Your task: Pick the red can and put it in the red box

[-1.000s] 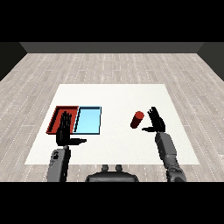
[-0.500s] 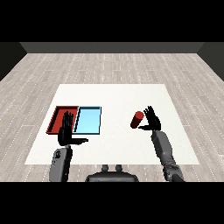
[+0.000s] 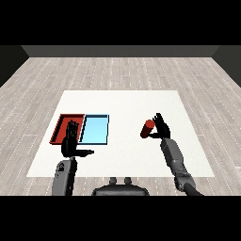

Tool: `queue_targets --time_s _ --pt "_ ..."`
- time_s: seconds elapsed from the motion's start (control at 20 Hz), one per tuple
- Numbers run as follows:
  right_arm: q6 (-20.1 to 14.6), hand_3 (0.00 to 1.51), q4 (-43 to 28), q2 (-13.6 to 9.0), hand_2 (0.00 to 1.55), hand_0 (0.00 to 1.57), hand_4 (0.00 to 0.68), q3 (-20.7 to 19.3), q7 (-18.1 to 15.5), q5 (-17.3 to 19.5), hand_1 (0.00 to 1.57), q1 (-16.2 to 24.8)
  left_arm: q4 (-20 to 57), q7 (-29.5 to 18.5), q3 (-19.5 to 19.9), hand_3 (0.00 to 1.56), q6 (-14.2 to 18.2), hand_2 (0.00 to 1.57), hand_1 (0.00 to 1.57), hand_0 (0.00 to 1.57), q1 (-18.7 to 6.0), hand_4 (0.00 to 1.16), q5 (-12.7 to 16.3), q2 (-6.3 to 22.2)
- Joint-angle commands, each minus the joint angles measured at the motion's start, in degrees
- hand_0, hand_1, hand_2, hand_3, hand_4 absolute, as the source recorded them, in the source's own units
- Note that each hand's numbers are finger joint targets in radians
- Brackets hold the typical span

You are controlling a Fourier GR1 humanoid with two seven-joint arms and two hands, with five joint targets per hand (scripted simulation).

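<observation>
Reaching w/ our black right hand [image 3: 162, 127], fingers spread, just beside the red cylindrical can [image 3: 147, 128] on the white table [image 3: 122, 101]. Our black left hand [image 3: 70, 143] is open too, over the flat red tray [image 3: 60, 128], next to the light blue tray [image 3: 95, 130].

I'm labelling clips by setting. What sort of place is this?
Probably a bare test room for tabletop sorting: a white table on grey plank flooring, holding only a red tray, a blue tray and a red can. No furniture or household clutter shows.

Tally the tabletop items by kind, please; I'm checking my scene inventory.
Shallow rectangular trays: 2, one red tray and one light blue tray
Red cylindrical can: 1
Total: 3
</observation>
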Motion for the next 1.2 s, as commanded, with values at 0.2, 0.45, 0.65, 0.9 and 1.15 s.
queue_targets --time_s 0.2,0.45,0.65,0.9,1.15 --pt "-1.8 0.00 5.6 0.5 0.00 0.00 0.000 0.3 -4.3 1.5 0.00 -1.7 -2.7 2.1 0.2 0.00 0.0 0.00 0.00 0.00 1.4 0.00 1.0 0.1" --pt "-2.0 0.00 9.9 0.2 0.00 0.00 0.000 0.6 -4.3 2.6 0.00 -5.2 -0.6 1.5 1.5 0.00 -1.5 0.00 0.00 0.00 -0.1 0.00 1.8 1.6" --pt "-5.1 0.00 11.8 3.2 0.00 0.00 0.000 1.4 -7.3 3.8 0.00 -5.8 -2.0 1.5 -1.2 0.00 2.7 0.00 0.00 0.00 0.9 0.00 -1.9 -1.3" --pt "-6.1 0.00 3.2 4.8 0.00 0.00 0.000 1.7 0.2 1.0 0.00 -3.6 -2.1 4.0 -0.8 0.00 1.9 0.00 0.00 0.00 -1.0 0.00 -0.4 -0.7" --pt "-6.0 0.00 -0.9 4.4 0.00 0.00 0.000 3.0 1.7 1.3 0.00 -1.2 -5.0 1.6 -1.8 0.00 1.2 0.00 0.00 0.00 4.1 0.00 -0.8 -1.3"
